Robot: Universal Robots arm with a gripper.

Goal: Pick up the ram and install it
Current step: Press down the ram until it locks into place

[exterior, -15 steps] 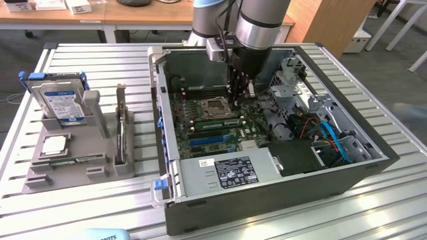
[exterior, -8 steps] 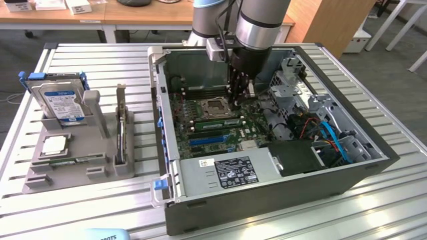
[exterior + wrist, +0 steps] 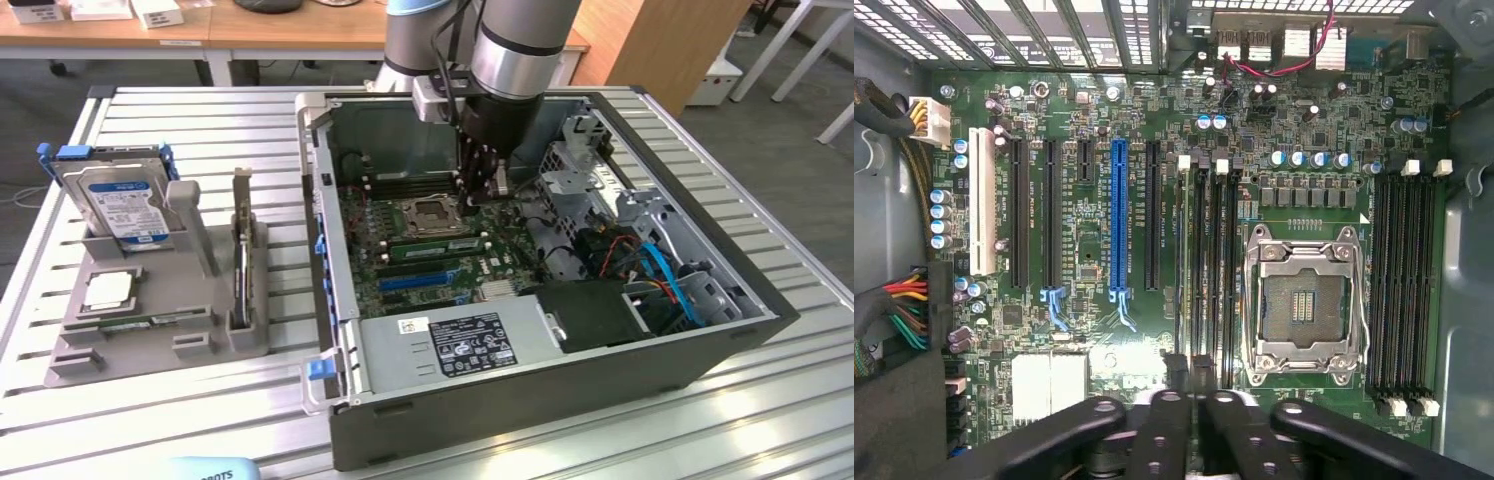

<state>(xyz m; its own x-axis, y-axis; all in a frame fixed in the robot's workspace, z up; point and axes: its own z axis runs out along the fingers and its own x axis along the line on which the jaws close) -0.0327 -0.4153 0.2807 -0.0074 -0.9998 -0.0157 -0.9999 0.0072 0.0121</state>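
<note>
The ram [image 3: 434, 243] is a narrow green stick lying in a memory slot of the motherboard, just beside the empty processor socket [image 3: 424, 213], inside the open computer case [image 3: 534, 390]. In the wrist view the ram [image 3: 1185, 260] shows edge-on in the slot nearest the expansion slots, with a white latch at its far end. My gripper [image 3: 483, 195] hangs over the motherboard a little above the slots, fingers close together with nothing between them. The wrist view shows the gripper [image 3: 1190, 385] right over the near end of the ram's slot, not holding the stick.
A grey parts holder [image 3: 200, 250] at the exterior view's left carries the hard drive [image 3: 120, 205], a square silver processor chip [image 3: 107, 290], a flat green stick [image 3: 144, 322] and a thin board on edge [image 3: 242, 260]. Cables [image 3: 667, 280] and the power supply [image 3: 461, 345] crowd the case.
</note>
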